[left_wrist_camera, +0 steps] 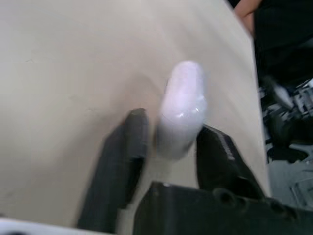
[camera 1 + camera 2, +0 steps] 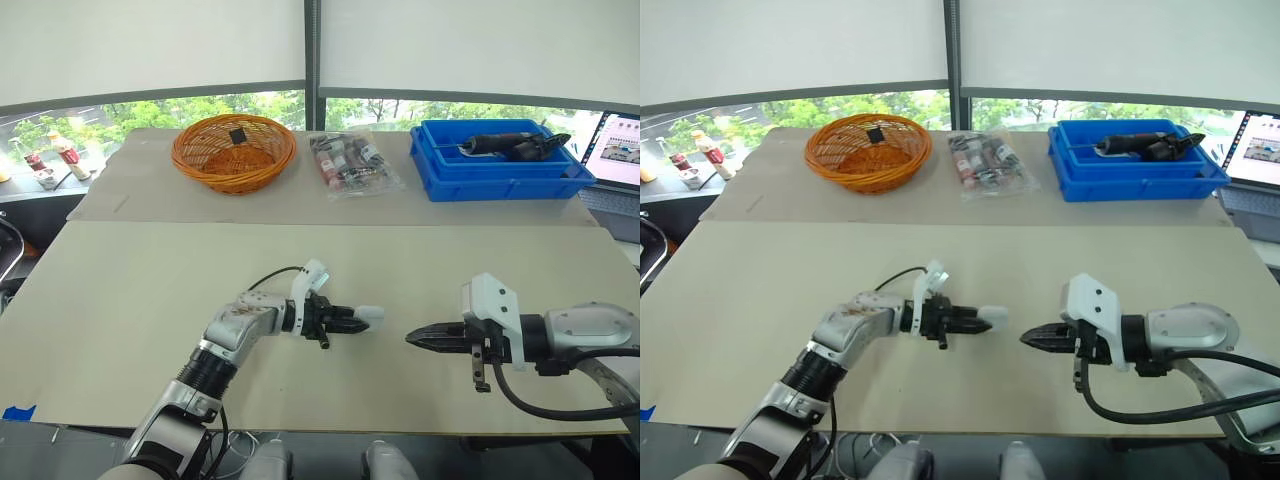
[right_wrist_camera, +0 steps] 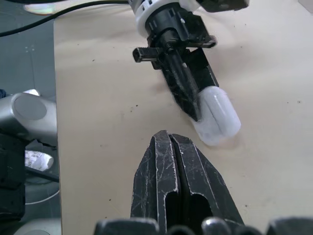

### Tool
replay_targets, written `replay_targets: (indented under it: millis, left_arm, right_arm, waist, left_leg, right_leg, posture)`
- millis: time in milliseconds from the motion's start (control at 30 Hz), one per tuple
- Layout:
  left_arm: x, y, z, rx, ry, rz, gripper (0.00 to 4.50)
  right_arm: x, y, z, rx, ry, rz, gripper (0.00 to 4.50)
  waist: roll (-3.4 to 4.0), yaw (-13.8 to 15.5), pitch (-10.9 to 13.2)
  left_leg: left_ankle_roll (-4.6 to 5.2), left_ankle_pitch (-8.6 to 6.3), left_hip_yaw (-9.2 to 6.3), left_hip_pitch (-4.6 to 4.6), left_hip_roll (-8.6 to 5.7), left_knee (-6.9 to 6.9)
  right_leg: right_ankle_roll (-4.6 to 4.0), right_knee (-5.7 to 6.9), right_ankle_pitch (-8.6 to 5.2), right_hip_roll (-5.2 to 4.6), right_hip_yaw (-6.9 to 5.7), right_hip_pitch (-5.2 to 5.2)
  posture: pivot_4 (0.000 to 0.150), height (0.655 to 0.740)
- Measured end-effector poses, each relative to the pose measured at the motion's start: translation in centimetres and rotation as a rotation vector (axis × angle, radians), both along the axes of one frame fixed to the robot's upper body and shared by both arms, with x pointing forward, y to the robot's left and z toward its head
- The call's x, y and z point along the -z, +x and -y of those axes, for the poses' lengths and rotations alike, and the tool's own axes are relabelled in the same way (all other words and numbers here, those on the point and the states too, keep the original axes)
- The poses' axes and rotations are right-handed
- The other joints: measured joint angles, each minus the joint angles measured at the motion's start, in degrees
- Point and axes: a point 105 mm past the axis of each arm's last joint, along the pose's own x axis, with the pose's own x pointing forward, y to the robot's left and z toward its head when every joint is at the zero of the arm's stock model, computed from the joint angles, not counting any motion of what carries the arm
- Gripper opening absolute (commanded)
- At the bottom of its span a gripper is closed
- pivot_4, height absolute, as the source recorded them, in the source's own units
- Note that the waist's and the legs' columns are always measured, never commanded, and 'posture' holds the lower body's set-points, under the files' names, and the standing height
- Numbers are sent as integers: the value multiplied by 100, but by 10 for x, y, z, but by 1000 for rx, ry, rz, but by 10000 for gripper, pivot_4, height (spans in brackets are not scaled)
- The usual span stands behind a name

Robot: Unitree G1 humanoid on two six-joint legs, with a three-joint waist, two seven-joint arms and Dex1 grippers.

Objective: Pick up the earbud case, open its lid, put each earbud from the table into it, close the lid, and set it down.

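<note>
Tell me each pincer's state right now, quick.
Left pincer: opening, the earbud case still between its fingers.
Right pincer: shut, holding nothing.

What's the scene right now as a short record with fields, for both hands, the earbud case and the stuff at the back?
left hand: opening, the earbud case still between its fingers, over the table
right hand: shut, empty, pointing at the case, apart from it
earbud case: white, lid looks closed
back of table: orange basket, clear bag of small items, blue tray holding a tool
</note>
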Motion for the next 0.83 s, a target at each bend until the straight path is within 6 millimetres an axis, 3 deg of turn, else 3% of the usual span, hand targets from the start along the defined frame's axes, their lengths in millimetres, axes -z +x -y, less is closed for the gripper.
replay_targets:
  millis: [67,133,167,400,533,633,733,833]
  left_arm:
    - [-2,-2,-2,18,5,8,43672]
    - [-3,-2,-11,31,33,42,44595]
    - [-3,-2,-19,28,55,67,45000]
    - [-5,2,-92,-42,234,273,45000]
    - [-18,-14,-106,-14,200,372,45000]
    - [-37,-31,-110,40,187,459,45000]
    - [-45,-54,-120,92,286,542,45000]
    - [-56,-70,-113,111,254,583,45000]
  right_arm:
    - [0,1,1,3,-13,20,0]
    - [2,3,4,10,-35,37,0]
    - [3,3,6,14,-43,34,5942]
    - [-2,10,17,-25,-120,72,28845]
    - [-13,19,20,-78,-163,138,43001]
    - [-24,22,20,-133,-172,173,44654]
    - [-30,23,27,-163,-211,168,44654]
    - [-32,22,29,-178,-216,160,44654]
  waist:
    - [0,-5,0]
    - [0,-23,0]
    - [1,-39,0]
    - [4,-61,-1]
    - [5,-5,4]
    - [0,7,8]
    - [3,-15,10]
    - [3,9,11]
  left_leg:
    - [0,0,0,2,0,1]
    - [0,0,1,6,1,-2]
    - [0,0,2,8,3,-4]
    - [2,-2,2,10,9,-13]
    - [2,-2,3,-4,5,-9]
    - [1,-2,3,-8,6,-4]
    - [4,-4,3,0,7,-14]
    - [4,-4,5,-1,8,-13]
  right_leg:
    - [0,0,0,0,0,2]
    - [0,1,0,1,3,3]
    - [0,2,0,4,5,2]
    - [-1,-3,0,7,9,-2]
    - [0,-8,0,-4,5,-10]
    - [0,-8,0,-7,2,-12]
    - [-1,-8,0,-8,10,-9]
    - [0,-8,0,-7,3,-7]
  posture:
    - [1500,7400]
    - [1500,7400]
    - [1500,7400]
    - [1500,7400]
    - [1500,7400]
    - [1500,7400]
    - [1500,7400]
    - [1500,7400]
